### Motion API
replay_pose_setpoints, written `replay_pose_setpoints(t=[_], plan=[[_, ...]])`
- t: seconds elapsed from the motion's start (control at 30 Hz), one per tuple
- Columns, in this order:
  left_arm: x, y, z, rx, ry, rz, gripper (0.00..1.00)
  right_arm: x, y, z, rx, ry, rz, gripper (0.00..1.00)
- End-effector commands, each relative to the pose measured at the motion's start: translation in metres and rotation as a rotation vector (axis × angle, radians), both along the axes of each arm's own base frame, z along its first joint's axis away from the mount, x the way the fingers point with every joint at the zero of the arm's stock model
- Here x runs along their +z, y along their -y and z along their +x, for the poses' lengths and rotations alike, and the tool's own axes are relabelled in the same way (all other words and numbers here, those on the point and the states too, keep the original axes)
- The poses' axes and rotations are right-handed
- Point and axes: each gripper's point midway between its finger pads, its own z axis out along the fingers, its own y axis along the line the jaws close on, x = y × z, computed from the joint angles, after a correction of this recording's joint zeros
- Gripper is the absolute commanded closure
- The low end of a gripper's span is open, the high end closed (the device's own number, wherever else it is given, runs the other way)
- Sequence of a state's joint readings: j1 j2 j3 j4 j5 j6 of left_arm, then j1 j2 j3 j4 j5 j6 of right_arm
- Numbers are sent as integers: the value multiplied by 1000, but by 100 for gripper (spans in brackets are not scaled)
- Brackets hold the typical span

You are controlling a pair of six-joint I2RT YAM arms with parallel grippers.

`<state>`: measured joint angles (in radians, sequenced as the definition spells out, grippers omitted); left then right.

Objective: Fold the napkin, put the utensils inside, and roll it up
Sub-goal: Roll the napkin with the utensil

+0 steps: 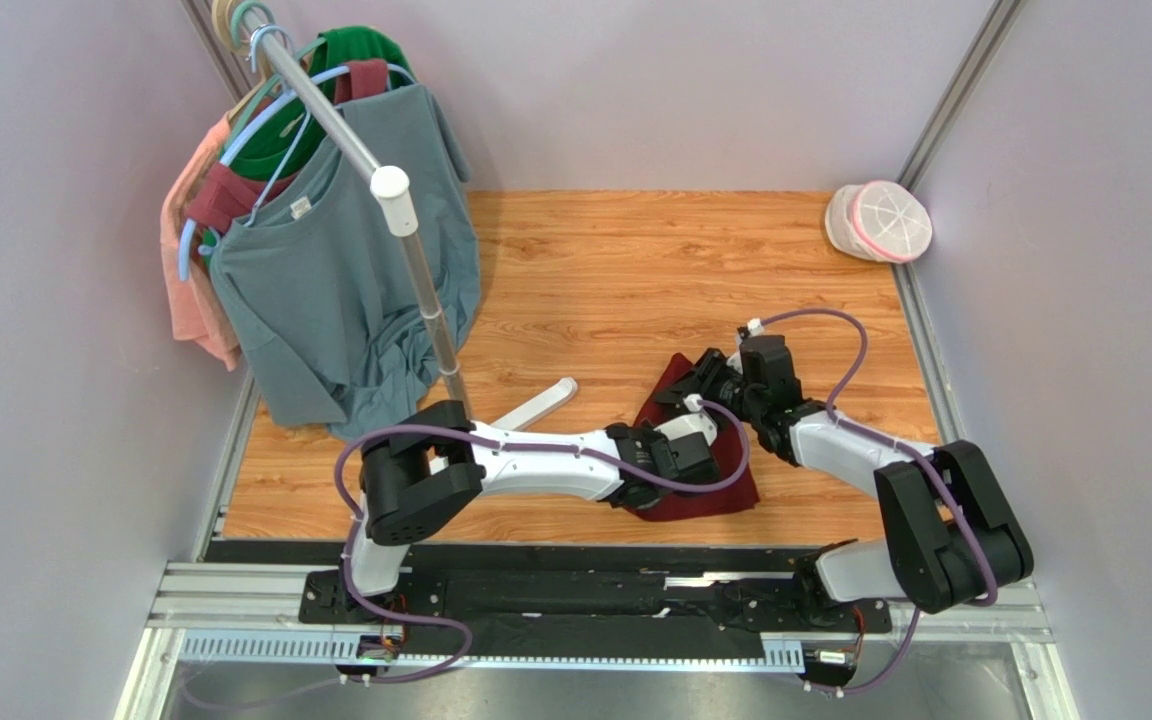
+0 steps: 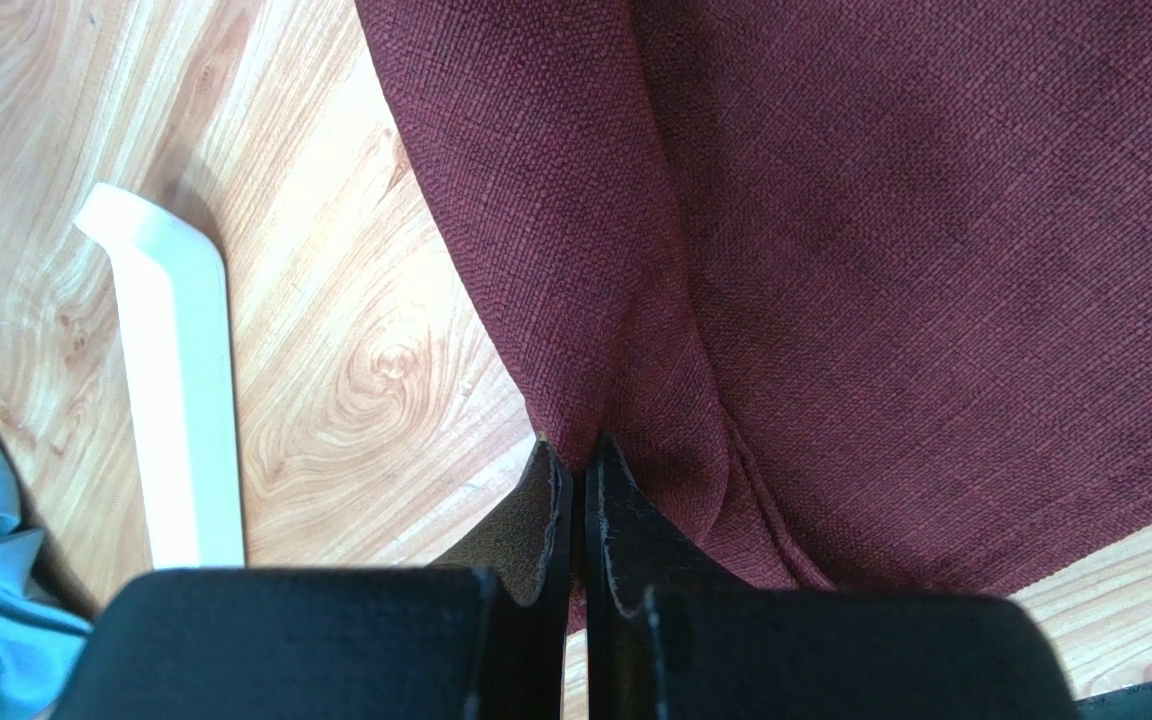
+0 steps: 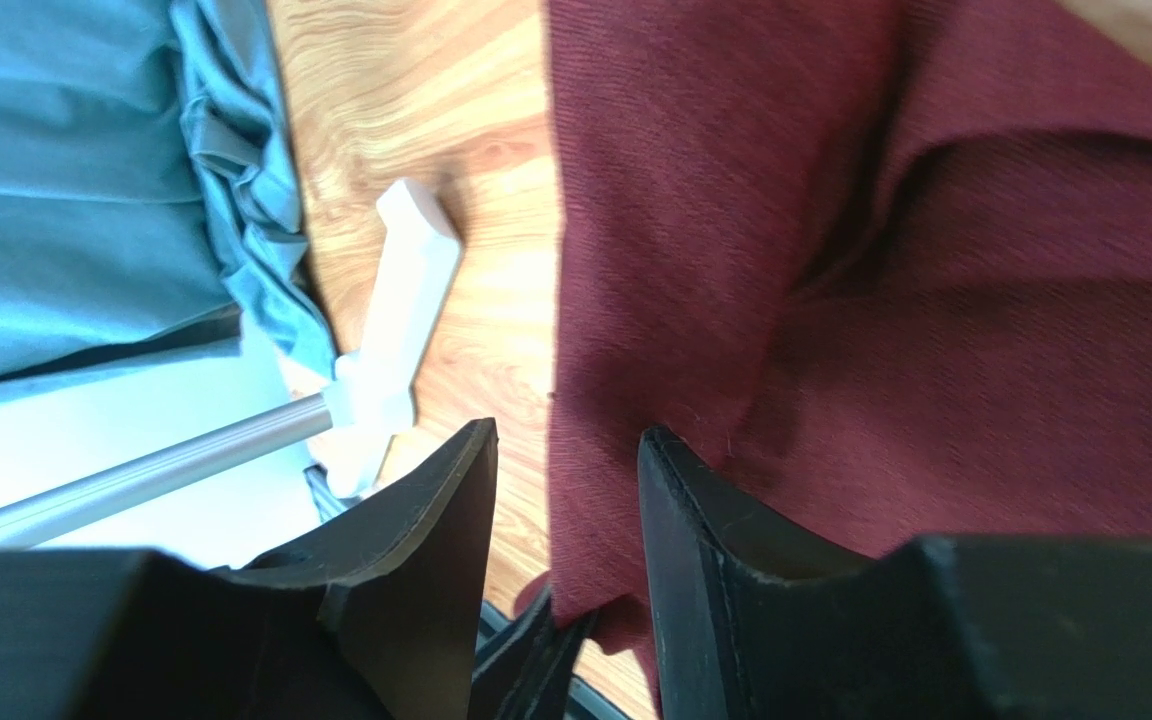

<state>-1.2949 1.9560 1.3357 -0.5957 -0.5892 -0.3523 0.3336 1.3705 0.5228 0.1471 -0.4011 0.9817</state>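
Grip comes first: the left end effector is clamped tight on a raised pleat of the napkin. The dark red cloth gathers into a narrow ridge at its tips, and the rest spreads out over the wooden surface. The right end effector has its jaws parted to a middling gap and holds nothing. It sits at the napkin's border, with cloth beneath and beyond the tips; whether they touch it cannot be told. From above, the napkin is a small bunched patch between the two wrists, near the front of the surface, so the fold looks to be the step in hand. To do it well, the pinched ridge should probably travel low and straight across so that edge meets edge. The right side should either take the matching corner or press down as an anchor, because a one-sided pull would likely drag the whole cloth. Letting go is best left until the layer lies flat. The white rack foot lies just beside the napkin, and a teal shirt hangs close behind it, so the sweep should stay away from them. The fork shows in no view, so its place cannot be told.
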Motion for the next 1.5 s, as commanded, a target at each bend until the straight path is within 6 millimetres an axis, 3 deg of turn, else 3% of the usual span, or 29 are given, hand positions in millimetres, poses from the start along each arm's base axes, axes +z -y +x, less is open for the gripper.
replay_pose_setpoints(t=[0.0, 0.17, 0.4, 0.67, 0.77, 0.87, 0.9, 1.0, 1.03, 1.13, 1.27, 1.43, 1.47], plan=[[8, 7, 2, -23, 26, 27, 100, 4, 9, -5, -28, 24, -38, 56], [10, 13, -2, -41, 35, 33, 100, -2, 16, -11, -37, 21, -79, 55], [6, 19, -7, -55, 37, 55, 100, -8, 8, -5, -10, 11, -78, 55], [7, 25, -11, -75, 51, 64, 100, -40, 15, -15, -18, -47, -126, 55], [6, 28, -15, -96, 55, 70, 100, -48, 13, -15, -18, -62, -123, 58], [6, 31, -17, -108, 51, 69, 100, -52, 13, -14, -19, -69, -129, 71], [8, 32, -18, -111, 49, 65, 97, -55, 13, -14, -19, -72, -135, 79], [14, 35, -20, -111, 39, 37, 81, -60, 17, -15, -23, -76, -163, 90], [16, 35, -21, -105, 35, 26, 69, -63, 20, -15, -28, -80, -174, 92], [28, 38, -26, -107, 15, -20, 49, -70, 22, -17, -35, -87, -186, 97], [54, 42, -33, -119, -14, -108, 36, -76, 23, -16, -40, -87, -193, 100], [77, 50, -51, -168, -99, -233, 34, -82, 24, -15, -31, -77, -205, 100], [90, 52, -55, -179, -110, -283, 34, -83, 25, -15, -31, -77, -208, 100]])
